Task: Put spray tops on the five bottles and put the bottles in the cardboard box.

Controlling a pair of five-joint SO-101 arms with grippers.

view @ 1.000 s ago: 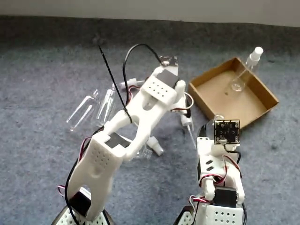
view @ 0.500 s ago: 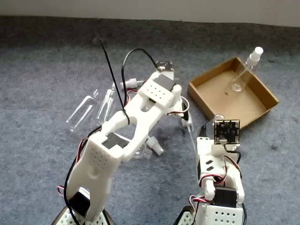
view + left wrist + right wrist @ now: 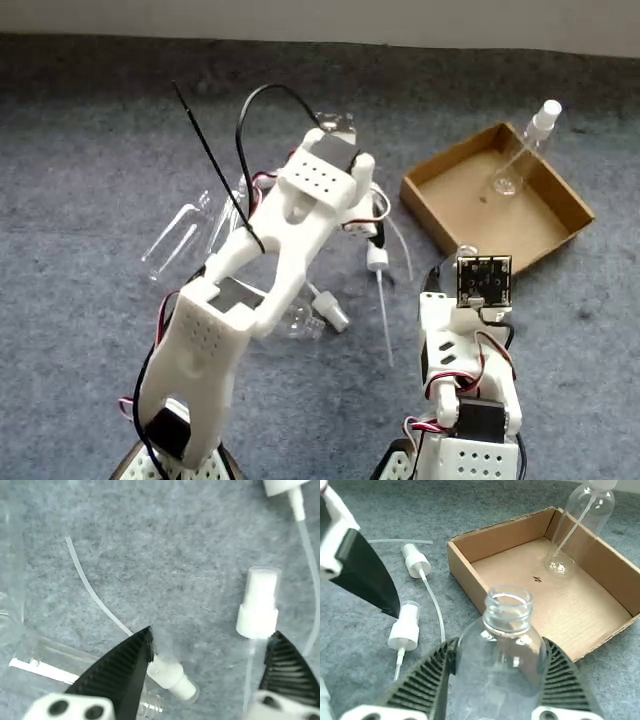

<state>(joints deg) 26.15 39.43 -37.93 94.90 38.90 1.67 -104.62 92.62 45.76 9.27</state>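
Observation:
My left gripper (image 3: pixel 212 632) hangs open over the carpet, and a white spray top (image 3: pixel 257 610) lies between its fingers, close to one of them. A second spray top (image 3: pixel 172 675) lies by the other finger. In the high view that gripper (image 3: pixel 368 222) sits just above a spray top (image 3: pixel 377 258) with a long tube. My right gripper (image 3: pixel 499 647) is shut on a clear, uncapped bottle (image 3: pixel 507 612) held upright near the cardboard box (image 3: pixel 470 577). A capped bottle (image 3: pixel 580 510) leans inside the box.
Two clear bottles (image 3: pixel 175 238) (image 3: pixel 226 222) lie on the carpet left of the left arm. Another spray top (image 3: pixel 330 310) and a bottle (image 3: pixel 295 320) lie under that arm. A spray top's tube (image 3: pixel 95 592) lies on the grey carpet.
The left arm has swung left and away from the right arm. The spray top with its long tube now lies in plain view on the carpet. The right arm has kept still.

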